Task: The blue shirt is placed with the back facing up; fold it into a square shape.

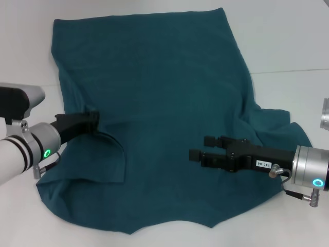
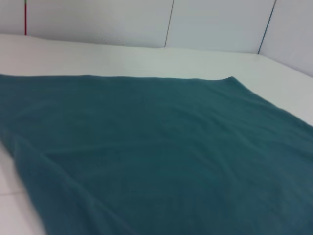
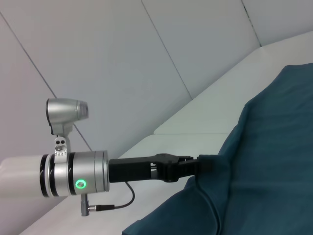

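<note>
White bench carries the shirt, plain side up, only partly folded. Left end effector pinches its left edge; right end effector hovers open above it. Squaring remains.

A small white label is being shown on the body of the right gripper in the head view; its digits are being read roughly as "140-06", uncertainly; no lettering is being displayed on the blue shirt.
</note>
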Controlling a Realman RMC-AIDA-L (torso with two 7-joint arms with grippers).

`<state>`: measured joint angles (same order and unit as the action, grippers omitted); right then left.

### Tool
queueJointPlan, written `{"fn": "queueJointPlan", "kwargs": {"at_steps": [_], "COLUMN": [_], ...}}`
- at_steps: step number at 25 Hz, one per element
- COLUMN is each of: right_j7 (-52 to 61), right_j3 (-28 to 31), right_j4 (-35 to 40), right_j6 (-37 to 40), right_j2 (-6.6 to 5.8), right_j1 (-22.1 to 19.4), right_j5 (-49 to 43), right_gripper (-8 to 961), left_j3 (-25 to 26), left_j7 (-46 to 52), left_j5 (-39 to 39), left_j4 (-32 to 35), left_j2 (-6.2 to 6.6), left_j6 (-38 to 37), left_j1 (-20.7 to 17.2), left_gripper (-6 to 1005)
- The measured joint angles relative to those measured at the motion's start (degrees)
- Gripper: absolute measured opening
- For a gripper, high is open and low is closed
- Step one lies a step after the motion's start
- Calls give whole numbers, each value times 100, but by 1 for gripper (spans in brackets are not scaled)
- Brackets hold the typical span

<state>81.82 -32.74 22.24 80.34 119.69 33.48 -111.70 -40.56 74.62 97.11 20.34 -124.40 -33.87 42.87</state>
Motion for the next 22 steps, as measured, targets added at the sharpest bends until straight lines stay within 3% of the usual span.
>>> {"fn": "queueJointPlan", "kwargs": {"at_steps": [4, 9, 22], "right_j7": [0, 0, 0], "right_j3": [-9, -22, -31], "right_j4": [0, 0, 0], "right_j6": [-11, -28, -45], "right_j2": [0, 0, 0], "right_j1": [0, 1, 9], "right_j5": [0, 0, 0], "right_gripper": [914, 914, 915], "left_j3": [-11, -14, -14], "left_j7": [0, 0, -34], "left_j5": [0, 0, -64], "left_j4": [-2, -35, -281], "left_j2": [0, -7, -24], "left_j6": [-55, -124, -298], "left_j1": [67, 186, 450], "left_gripper": [126, 7, 143]}}
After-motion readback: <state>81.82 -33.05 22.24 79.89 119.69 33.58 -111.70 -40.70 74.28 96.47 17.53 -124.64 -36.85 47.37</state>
